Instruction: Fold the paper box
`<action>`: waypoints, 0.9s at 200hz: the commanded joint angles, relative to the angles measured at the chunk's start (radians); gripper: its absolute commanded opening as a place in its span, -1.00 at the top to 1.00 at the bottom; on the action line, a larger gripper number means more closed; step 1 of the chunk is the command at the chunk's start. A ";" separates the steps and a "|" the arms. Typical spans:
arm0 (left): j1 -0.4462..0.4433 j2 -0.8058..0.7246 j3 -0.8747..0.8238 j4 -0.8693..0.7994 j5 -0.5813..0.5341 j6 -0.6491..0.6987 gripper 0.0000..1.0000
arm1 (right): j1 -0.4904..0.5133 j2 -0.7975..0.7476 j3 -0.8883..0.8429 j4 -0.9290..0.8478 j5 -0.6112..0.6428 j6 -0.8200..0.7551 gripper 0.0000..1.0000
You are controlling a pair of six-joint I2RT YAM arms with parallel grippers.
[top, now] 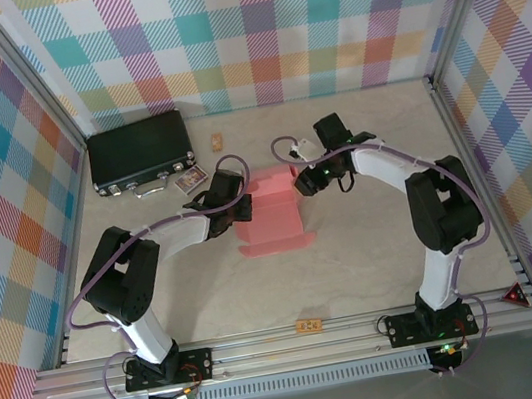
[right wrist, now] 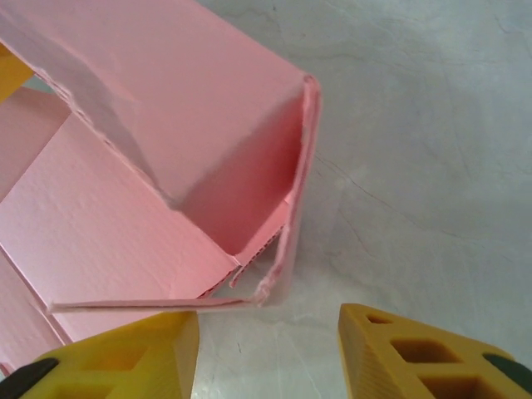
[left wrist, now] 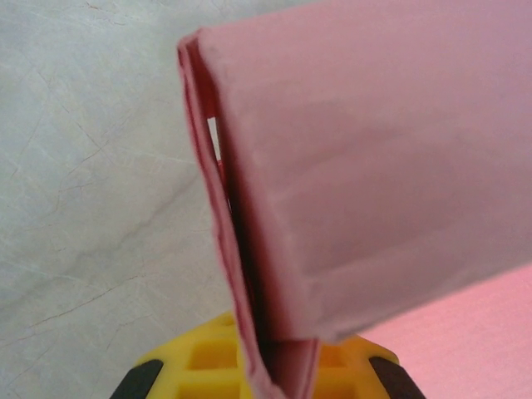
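1. The box (top: 271, 217), salmon-pink card, sits near the middle of the worktop (top: 359, 276), between the two hands. It is partly folded: some walls stand up, and a flat panel reaches toward the near edge.
2. The left hand (top: 232, 189) is at the box's left side. In the left wrist view its yellow fingers (left wrist: 195, 362) are clamped on an upright, doubled wall of the box (left wrist: 374, 166), with the card pinched between them.
3. The right hand (top: 301, 182) is at the box's far right corner. In the right wrist view its fingers (right wrist: 416, 353) stand apart. One finger lies just beside the box's open corner (right wrist: 283, 249) and the other is over bare worktop (right wrist: 416, 166). I cannot tell whether either finger touches the card.
4. A black case (top: 140, 152) with metal latches lies at the far left of the worktop, well apart from the box.
5. A small printed card (top: 191, 180) lies just beside the case's near right corner.
6. A small tan piece (top: 218, 143) lies to the right of the case, and an orange tag (top: 309, 326) lies near the worktop's near edge.
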 commanded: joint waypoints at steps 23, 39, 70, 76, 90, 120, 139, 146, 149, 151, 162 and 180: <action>-0.017 0.006 0.043 -0.015 0.027 0.015 0.96 | -0.067 -0.128 -0.093 0.050 0.015 0.072 -0.05; -0.017 0.006 0.047 -0.020 0.027 0.003 0.96 | -0.077 -0.169 -0.144 0.066 -0.006 0.104 -0.07; -0.016 0.000 0.051 -0.032 0.026 -0.020 0.97 | -0.076 -0.247 -0.249 0.087 -0.008 0.213 -0.08; -0.017 -0.002 0.050 -0.034 0.026 -0.024 0.97 | -0.076 -0.259 -0.272 0.097 -0.014 0.272 -0.07; -0.017 -0.003 0.052 -0.045 0.025 -0.034 0.97 | -0.077 -0.293 -0.328 0.125 -0.038 0.346 -0.04; -0.017 -0.007 0.057 -0.066 0.021 -0.075 0.98 | -0.074 -0.387 -0.483 0.246 -0.104 0.491 0.14; -0.017 -0.012 0.059 -0.077 0.023 -0.099 0.99 | -0.070 -0.422 -0.561 0.335 -0.144 0.555 0.24; -0.017 -0.017 0.061 -0.081 0.022 -0.109 0.99 | -0.070 -0.421 -0.577 0.352 -0.143 0.573 0.30; -0.017 -0.017 0.061 -0.082 0.023 -0.111 0.99 | -0.070 -0.419 -0.581 0.357 -0.145 0.580 0.32; -0.017 -0.018 0.061 -0.083 0.023 -0.114 0.99 | -0.069 -0.417 -0.584 0.362 -0.145 0.585 0.33; -0.017 -0.023 0.061 -0.085 0.024 -0.123 0.99 | -0.065 -0.402 -0.591 0.384 -0.162 0.615 0.36; -0.017 -0.028 0.064 -0.091 0.031 -0.138 0.99 | -0.053 -0.371 -0.600 0.449 -0.201 0.662 0.36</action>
